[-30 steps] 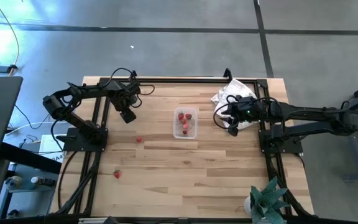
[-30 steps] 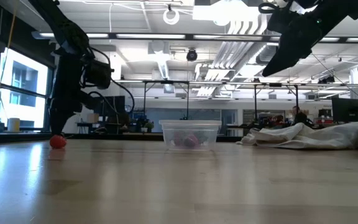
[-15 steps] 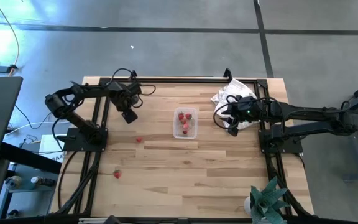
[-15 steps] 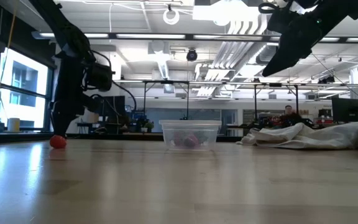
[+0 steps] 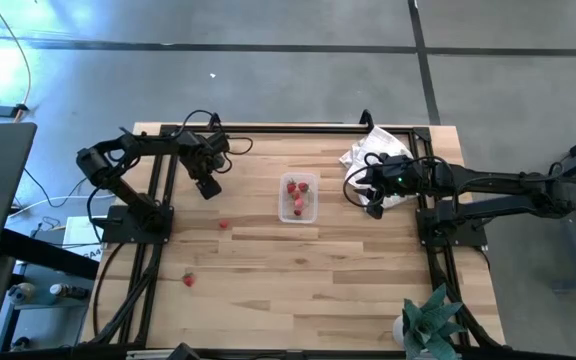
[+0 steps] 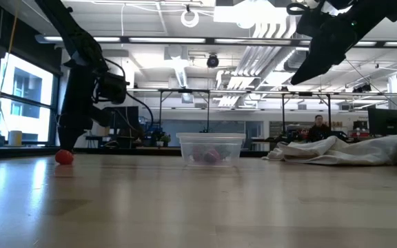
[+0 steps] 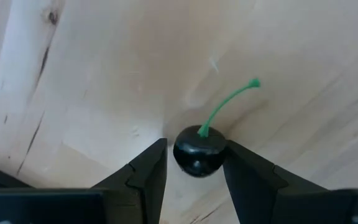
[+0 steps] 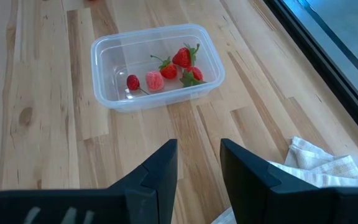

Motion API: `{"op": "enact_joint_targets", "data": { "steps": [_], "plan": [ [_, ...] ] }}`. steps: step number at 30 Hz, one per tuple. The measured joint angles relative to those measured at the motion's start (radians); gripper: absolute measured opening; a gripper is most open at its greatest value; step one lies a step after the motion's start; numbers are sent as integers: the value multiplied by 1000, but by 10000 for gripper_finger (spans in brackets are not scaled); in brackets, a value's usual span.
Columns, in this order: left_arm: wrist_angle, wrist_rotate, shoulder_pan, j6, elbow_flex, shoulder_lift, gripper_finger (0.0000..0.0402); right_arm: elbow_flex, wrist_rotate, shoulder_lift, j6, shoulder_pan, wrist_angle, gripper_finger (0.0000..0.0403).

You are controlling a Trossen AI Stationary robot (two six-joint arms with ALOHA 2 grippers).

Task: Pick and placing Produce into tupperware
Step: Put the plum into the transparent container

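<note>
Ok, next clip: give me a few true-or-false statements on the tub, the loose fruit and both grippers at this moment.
1. The left gripper has its fingers open around a dark cherry. True.
2. The tupperware is empty. False: it holds several red pieces.
3. The right gripper grips a strawberry. False: its fingers are apart with nothing between them.
4. Two red pieces lie loose on the table. True.
5. A white cloth lies near the right arm. True.

Wood table [image 5: 298,280] carried clear tub [image 5: 297,198] mid, white cloth [image 5: 371,152] far right, two loose red berries [image 5: 223,225] on left.
</note>
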Motion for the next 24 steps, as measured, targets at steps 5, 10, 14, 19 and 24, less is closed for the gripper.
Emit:
{"op": "enact_joint_targets", "data": {
  "steps": [5,10,14,19,24],
  "plan": [
    [1,1,0,35,-1,0,145,0,0,0,0,0,0,112],
    [1,2,0,38,-1,0,145,0,0,0,0,0,0,112],
    [1,2,0,38,-1,0,145,0,0,0,0,0,0,112],
    [1,5,0,40,-1,-1,142,0,0,0,0,0,0,112],
    [0,9,0,49,0,-1,115,0,0,0,0,0,0,112]
  ]
}}
